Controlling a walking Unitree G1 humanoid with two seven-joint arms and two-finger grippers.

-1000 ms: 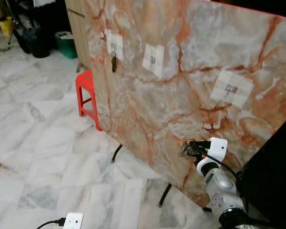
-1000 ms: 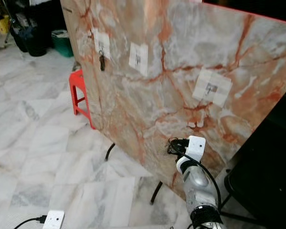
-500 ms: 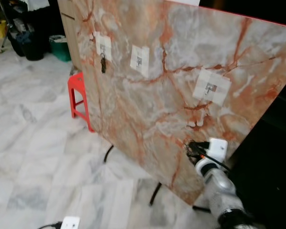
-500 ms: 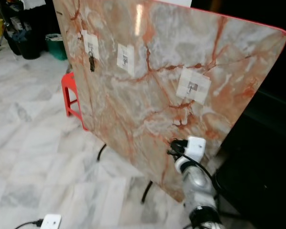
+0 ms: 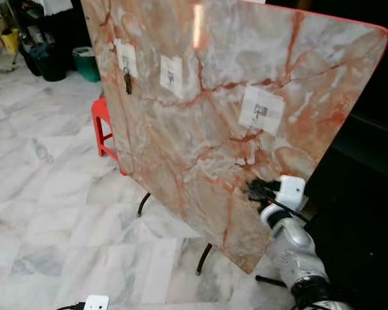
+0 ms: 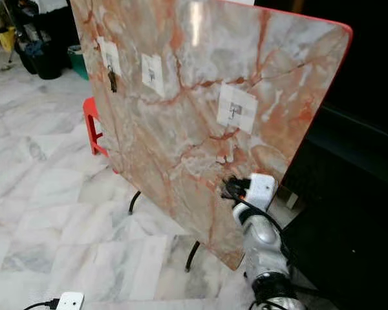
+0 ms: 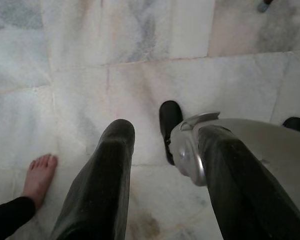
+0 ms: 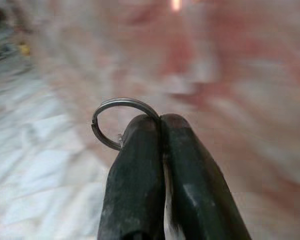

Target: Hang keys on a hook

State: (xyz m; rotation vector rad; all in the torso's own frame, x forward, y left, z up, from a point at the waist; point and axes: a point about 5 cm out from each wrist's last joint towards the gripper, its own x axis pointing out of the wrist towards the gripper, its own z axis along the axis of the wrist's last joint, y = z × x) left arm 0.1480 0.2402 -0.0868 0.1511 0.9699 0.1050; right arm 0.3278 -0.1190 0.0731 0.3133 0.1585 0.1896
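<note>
Against the lower part of a tilted slab of pink-and-orange veined marble (image 5: 200, 123), the right gripper (image 5: 253, 189) is raised on its silver arm, its two black fingers (image 8: 140, 165) pressed tight together on a thin round metal key ring (image 8: 117, 122), which sticks out beside the fingertips. Whatever hangs from the ring cannot be made out. Three pale square adhesive patches sit on the slab, each with a small hook: the nearest hook (image 5: 260, 110) is above the right gripper and apart from it, the middle one (image 5: 171, 77) is bare, and the far one (image 5: 127, 81) carries a dark bunch of keys. A red plastic stool (image 5: 104, 126) stands behind the slab on the white marble floor (image 5: 45, 194). The left gripper (image 7: 160, 150) hangs over the floor with its fingers spread, near a person's bare foot (image 7: 38, 176).
</note>
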